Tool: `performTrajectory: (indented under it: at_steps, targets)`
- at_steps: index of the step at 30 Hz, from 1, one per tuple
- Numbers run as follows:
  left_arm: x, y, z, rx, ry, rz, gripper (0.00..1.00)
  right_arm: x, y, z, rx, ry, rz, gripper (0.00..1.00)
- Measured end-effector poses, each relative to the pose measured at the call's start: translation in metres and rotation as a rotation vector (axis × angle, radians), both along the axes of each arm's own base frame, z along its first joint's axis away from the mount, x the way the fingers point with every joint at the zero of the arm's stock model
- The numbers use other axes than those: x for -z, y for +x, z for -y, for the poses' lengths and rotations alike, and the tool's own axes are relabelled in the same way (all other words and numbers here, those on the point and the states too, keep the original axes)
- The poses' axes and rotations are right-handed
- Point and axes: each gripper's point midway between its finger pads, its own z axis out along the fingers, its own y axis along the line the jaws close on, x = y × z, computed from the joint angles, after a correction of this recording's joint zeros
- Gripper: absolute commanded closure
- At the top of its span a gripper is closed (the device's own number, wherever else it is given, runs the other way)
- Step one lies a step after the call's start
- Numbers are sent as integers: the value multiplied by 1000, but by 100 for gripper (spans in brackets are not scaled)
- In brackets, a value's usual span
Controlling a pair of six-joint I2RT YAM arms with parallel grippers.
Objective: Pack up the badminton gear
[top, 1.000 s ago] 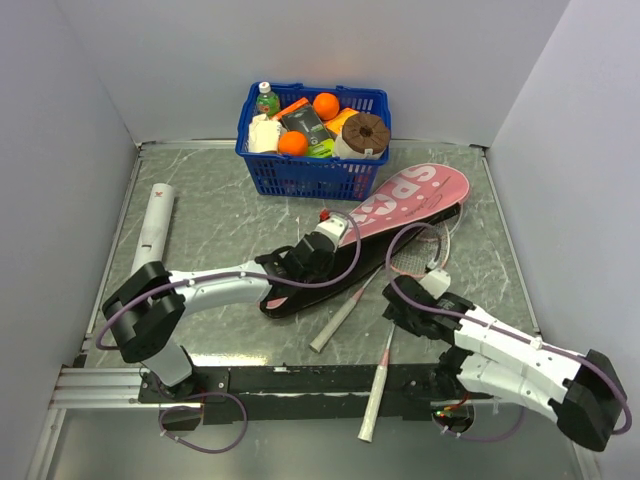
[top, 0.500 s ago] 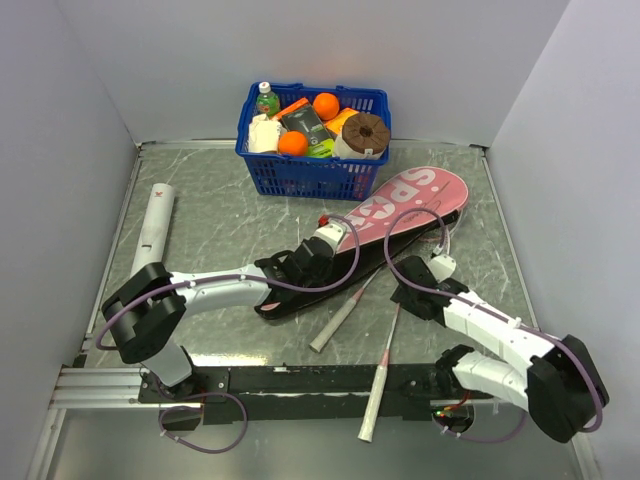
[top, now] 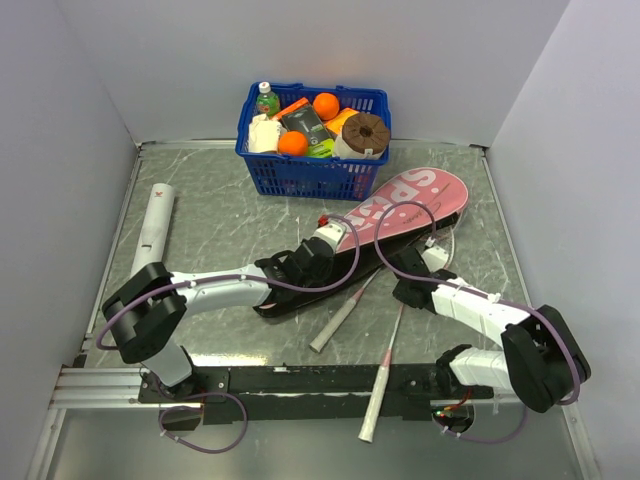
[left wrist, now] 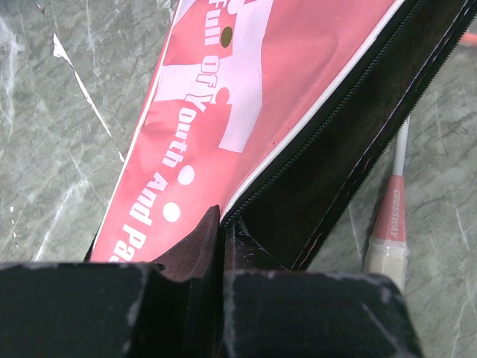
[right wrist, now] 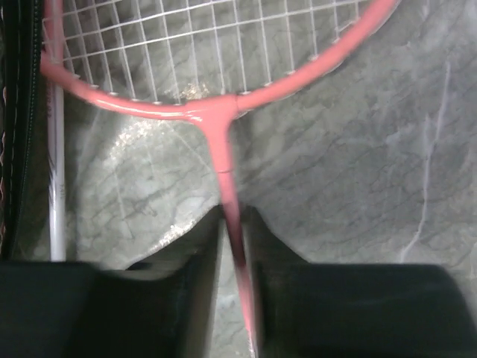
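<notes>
Both pinch: left gripper (left wrist: 222, 224) the cover (left wrist: 246, 89) edge, right gripper (right wrist: 232, 224) the racket (right wrist: 221, 113) shaft

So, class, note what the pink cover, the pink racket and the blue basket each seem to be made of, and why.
The cover looks like smooth printed synthetic fabric, faintly sheeny, with a black zipped edge. The racket has a glossy pink frame with highlights: painted metal or composite, unclear which. The basket looks like moulded blue plastic, given its lattice wall.
</notes>
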Motion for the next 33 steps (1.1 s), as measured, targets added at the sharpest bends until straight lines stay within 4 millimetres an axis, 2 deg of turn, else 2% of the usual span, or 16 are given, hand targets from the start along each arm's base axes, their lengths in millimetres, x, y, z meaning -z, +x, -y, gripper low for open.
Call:
performTrajectory:
  at_steps: [1,7,12,16,21,25,30,33]
  targets:
    - [1,0,0,0,2,-1,99,0,0,0,-2,-2,-1,100]
    - [5,1,-1,-5,16,-2,99,-3,2,-2,-3,18,18,100]
    - [6,5,4,-5,32,-12,99,-19,-6,-8,-23,54,52,100]
    - [-7,13,17,-6,28,-6,99,-28,-28,-20,-85,65,44,100]
    - [-31,29,37,-10,-8,21,99,-30,-61,-30,-144,69,6,100]
    - [-41,44,50,-19,-16,31,99,-31,-84,-35,-171,83,-27,100]
    - [-35,66,66,-22,4,37,99,-33,-112,-36,-206,76,-71,100]
    - [-26,79,69,-36,15,30,99,-42,-122,-34,-214,62,-85,100]
